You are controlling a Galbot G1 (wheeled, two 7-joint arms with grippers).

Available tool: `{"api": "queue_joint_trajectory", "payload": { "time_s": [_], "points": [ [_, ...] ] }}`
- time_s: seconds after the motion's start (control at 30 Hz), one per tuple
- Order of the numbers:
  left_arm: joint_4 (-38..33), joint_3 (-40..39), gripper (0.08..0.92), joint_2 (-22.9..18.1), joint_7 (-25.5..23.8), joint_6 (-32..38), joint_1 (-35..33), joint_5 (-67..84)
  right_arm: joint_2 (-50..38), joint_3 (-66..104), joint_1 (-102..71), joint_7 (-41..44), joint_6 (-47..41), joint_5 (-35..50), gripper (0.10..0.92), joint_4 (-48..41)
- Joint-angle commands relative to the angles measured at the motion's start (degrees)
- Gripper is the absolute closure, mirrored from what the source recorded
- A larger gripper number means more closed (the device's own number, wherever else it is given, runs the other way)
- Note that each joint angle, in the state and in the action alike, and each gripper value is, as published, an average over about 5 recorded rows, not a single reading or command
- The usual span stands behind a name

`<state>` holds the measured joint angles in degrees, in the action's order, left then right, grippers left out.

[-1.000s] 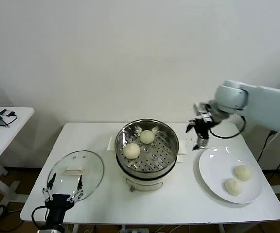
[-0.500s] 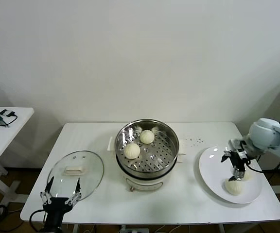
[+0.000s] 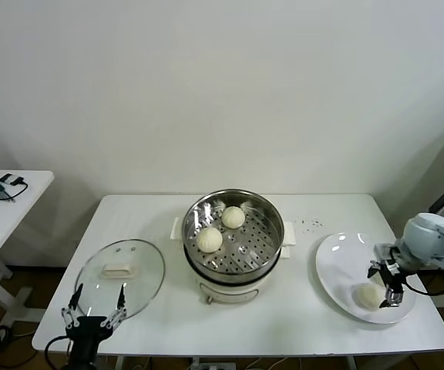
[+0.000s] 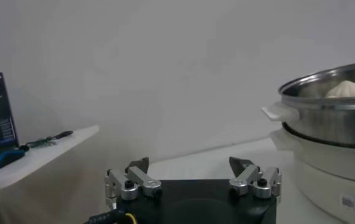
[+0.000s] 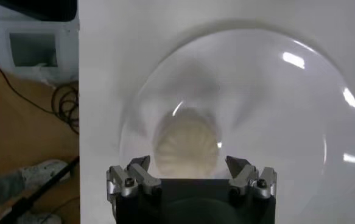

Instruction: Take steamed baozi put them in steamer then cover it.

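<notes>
A white table (image 3: 299,316) holds everything; in the middle of it sits the steamer (image 3: 234,266), a shiny metal pot on a white base, with its top open; two steamed baozi lie on the tray with holes inside it, one bun (image 3: 209,240) toward nine o'clock of the pot and the other bun (image 3: 233,216) toward twelve o'clock; the two are close but not touching; the cover (image 3: 121,276), a clear glass lid with a white handle, lies flat on the table at about eight o'clock from the steamer, well apart from it; a flat white plate (image 3: 338,270) sits at about four o'clock from the steamer, near the table's edge; one more bun (image 3: 367,296) can be seen on the plate, toward its five o'clock side; the right gripper (image 3: 389,284) hangs low over the plate, just beside this bun; in the right wrist view its fingers (image 5: 135,176) stand wide apart with the bun (image 5: 186,148) between them, and it cannot be told whether they touch it; the left gripper (image 3: 93,310) waits well above the table's front edge, at six o'clock from the cover; its fingers (image 4: 138,178) are also spread apart and hold nothing; a small side table (image 3: 6,212) stands off at nine o'clock.
</notes>
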<state>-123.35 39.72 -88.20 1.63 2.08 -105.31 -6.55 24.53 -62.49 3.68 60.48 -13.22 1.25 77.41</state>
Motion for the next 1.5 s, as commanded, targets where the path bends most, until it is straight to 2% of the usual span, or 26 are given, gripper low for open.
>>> {"api": "queue_joint_trajectory", "payload": {
  "time_s": [0.03, 0.2, 0.47, 0.63, 0.73, 0.83, 1.1, 1.27, 1.5],
  "points": [
    [0.4, 0.1, 0.177, 0.0, 0.0, 0.0, 0.0, 0.0, 2.2, 3.2, -4.3, 0.1, 0.4, -2.0, 0.203, -2.9],
    [0.5, 0.0, 0.177, -0.1, 0.0, 0.0, 0.1, 0.1, 3.9, 3.3, -4.1, 0.3, 0.6, -2.4, 0.211, -3.8],
    [0.5, 0.0, 0.177, -0.2, 0.0, 0.0, 0.2, 0.3, 4.1, 2.2, -2.7, 1.1, 1.0, -1.9, 0.371, -3.4],
    [0.3, 0.0, 0.177, -0.2, 0.0, 0.1, -0.1, 0.6, 3.1, 0.7, 0.6, 1.6, 2.3, -1.2, 0.397, -2.6],
    [0.2, 0.0, 0.177, -0.1, -0.1, 0.1, -0.3, 0.7, 3.1, 0.5, 4.0, 2.7, 6.8, -1.7, 0.397, -2.8],
    [0.0, 0.0, 0.177, 0.0, -0.1, 0.1, -0.5, 0.8, 4.5, -1.9, 11.3, 4.8, 15.2, -3.9, 0.394, -3.4],
    [-0.2, -0.4, 0.177, 0.0, -0.2, 0.0, -1.0, 0.5, 14.4, -12.5, 34.9, 11.9, 37.3, -8.6, 0.381, -3.7],
    [-0.2, -0.8, 0.177, 0.0, -0.4, -0.1, -0.9, 0.3, 22.0, -15.3, 42.1, 13.8, 41.6, -7.7, 0.372, -0.4],
    [-0.3, -1.2, 0.177, -0.1, -0.4, -0.3, -0.7, 0.4, 30.9, -14.4, 42.6, 14.9, 43.4, -6.9, 0.362, 5.0]
  ]
}}
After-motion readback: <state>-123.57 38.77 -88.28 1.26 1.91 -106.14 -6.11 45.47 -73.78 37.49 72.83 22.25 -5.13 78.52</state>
